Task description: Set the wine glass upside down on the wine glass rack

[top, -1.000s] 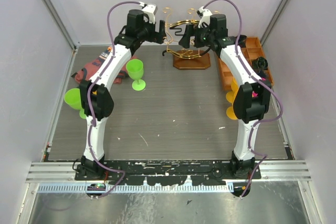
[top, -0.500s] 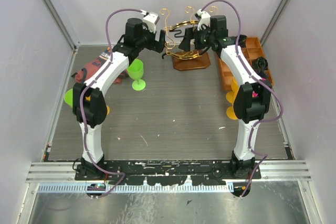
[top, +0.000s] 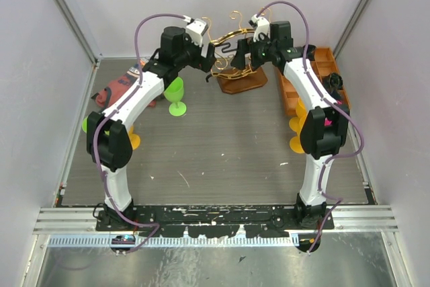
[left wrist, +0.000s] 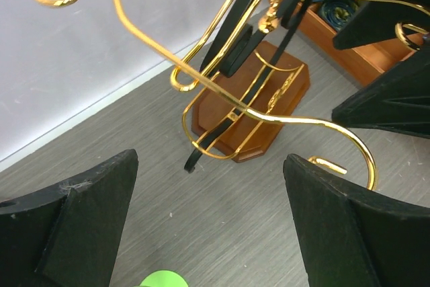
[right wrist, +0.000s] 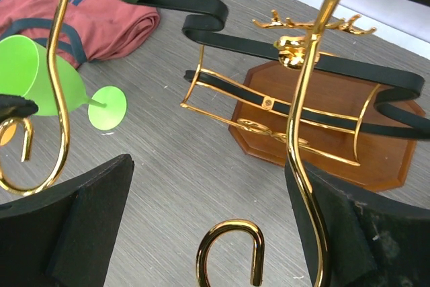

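The wine glass rack [top: 240, 80] stands at the back of the table: gold scrolled wire on a brown octagonal base [left wrist: 269, 109] [right wrist: 336, 119]. A green wine glass [top: 175, 95] [right wrist: 40, 75] stands upright to its left, and only its foot [left wrist: 160, 279] shows in the left wrist view. My left gripper [top: 205, 55] [left wrist: 211, 233] hovers open at the rack's left side, with gold scrolls just ahead of it. My right gripper [top: 239, 52] [right wrist: 208, 233] is open at the rack's right side. A gold hook [right wrist: 232, 250] sits between its fingers, and a wire arm runs along the right finger [right wrist: 363, 233]. Neither gripper holds anything.
A red folded shirt [top: 126, 83] [right wrist: 101, 11] lies at the back left. A second green glass [top: 87, 124] and an orange one [top: 132, 140] sit by the left arm. Yellow-orange glasses [top: 295, 143] stand beside the right arm. A compartmented wooden tray [top: 324, 72] lines the right wall.
The left gripper has moved a little toward the front, and the left elbow has swung out left. The right gripper has barely moved. The rack's scrolled top looks turned or tilted a little.
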`<state>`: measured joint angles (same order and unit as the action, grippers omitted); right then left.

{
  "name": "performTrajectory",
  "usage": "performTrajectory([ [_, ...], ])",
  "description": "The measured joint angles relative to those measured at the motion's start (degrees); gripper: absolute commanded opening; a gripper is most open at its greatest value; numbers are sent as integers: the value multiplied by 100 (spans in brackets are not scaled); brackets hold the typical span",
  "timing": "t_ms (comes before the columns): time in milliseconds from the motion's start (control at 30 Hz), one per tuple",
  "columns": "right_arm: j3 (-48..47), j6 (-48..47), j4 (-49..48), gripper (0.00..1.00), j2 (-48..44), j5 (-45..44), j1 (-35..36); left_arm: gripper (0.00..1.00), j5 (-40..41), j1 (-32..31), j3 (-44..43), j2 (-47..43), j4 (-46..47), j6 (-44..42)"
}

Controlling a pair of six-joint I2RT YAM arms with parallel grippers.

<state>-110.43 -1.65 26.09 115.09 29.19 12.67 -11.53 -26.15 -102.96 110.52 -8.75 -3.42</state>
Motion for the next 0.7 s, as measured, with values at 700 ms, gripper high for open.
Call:
performTrajectory([
  [700,223,-216,658,100,-402,68,92,98,-155,-597,907,-713,-81,229],
])
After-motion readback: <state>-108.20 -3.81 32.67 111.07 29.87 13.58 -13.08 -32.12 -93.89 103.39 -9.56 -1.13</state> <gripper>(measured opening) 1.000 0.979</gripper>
